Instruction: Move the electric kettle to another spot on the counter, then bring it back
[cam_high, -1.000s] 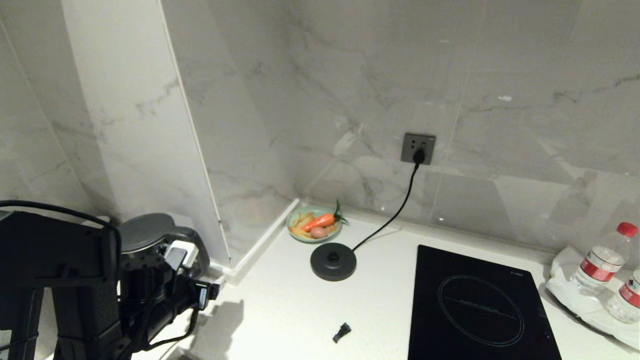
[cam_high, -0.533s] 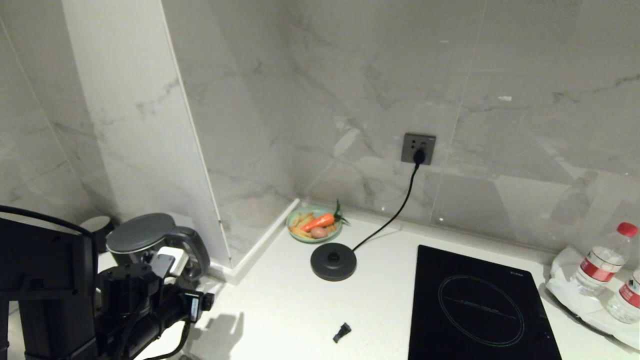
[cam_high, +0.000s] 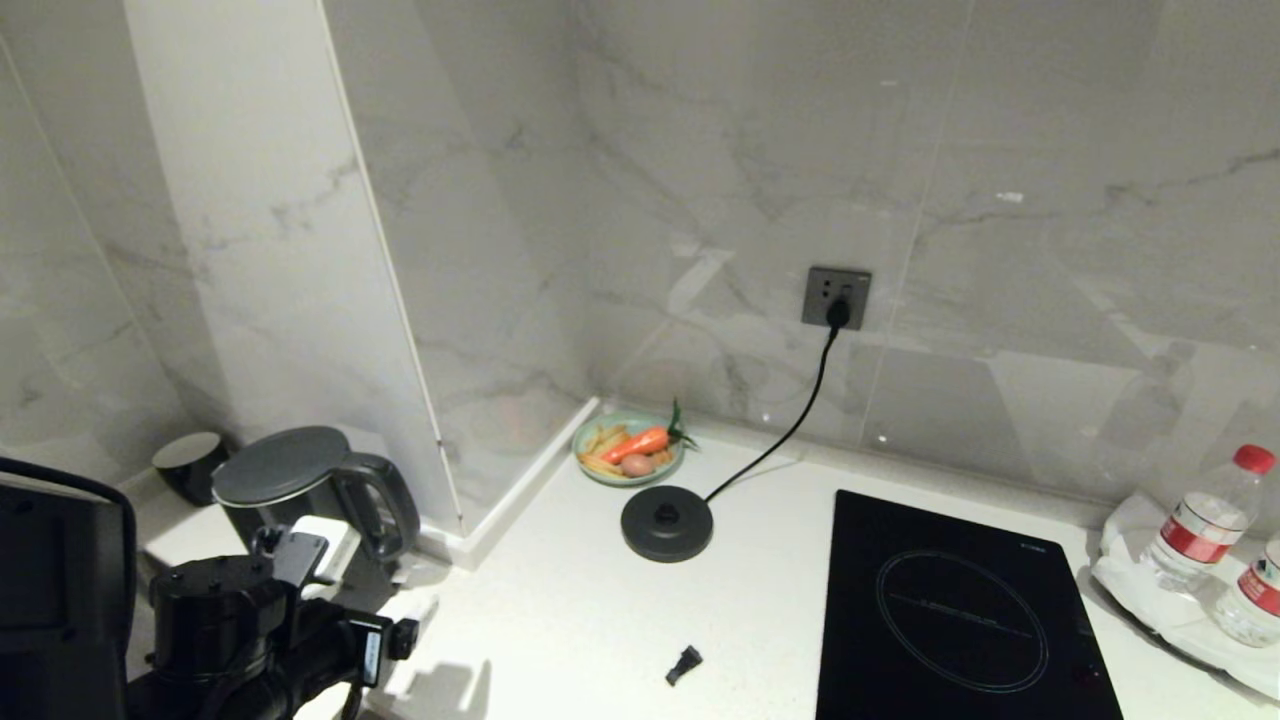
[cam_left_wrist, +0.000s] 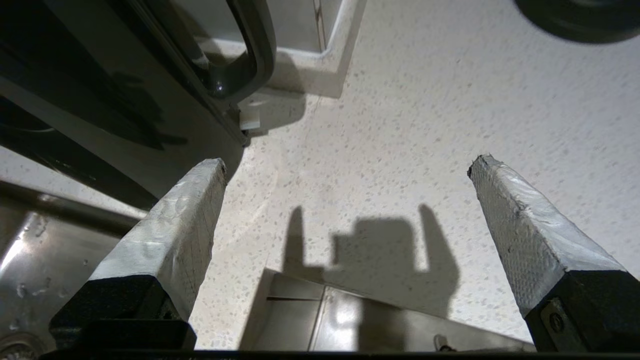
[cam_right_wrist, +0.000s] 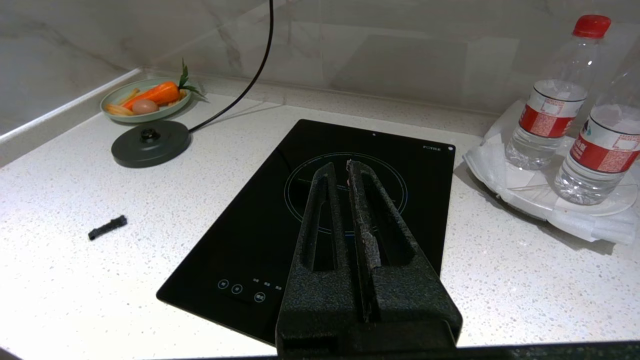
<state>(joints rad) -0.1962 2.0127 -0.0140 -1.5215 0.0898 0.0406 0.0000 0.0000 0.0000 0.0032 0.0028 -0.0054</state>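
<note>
left gripper (cam_left_wrist: 345, 165): jaws wide, empty — over counter (cam_left_wrist: 425, 115)
electric kettle (cam_left_wrist: 100, 100): just beside one finger (cam_left_wrist: 165, 240) — handle toward gripper

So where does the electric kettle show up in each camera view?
Head view: electric kettle stands at lower left on the counter, beside the wall corner.
Left wrist view: its black body and handle fill one upper corner.
Right wrist view: not in it.
Shared landmark: the round base disc.

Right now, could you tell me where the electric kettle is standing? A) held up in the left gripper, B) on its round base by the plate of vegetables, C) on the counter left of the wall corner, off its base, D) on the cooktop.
C: the electric kettle stands on the counter left of the corner, while the round base sits empty.
</note>
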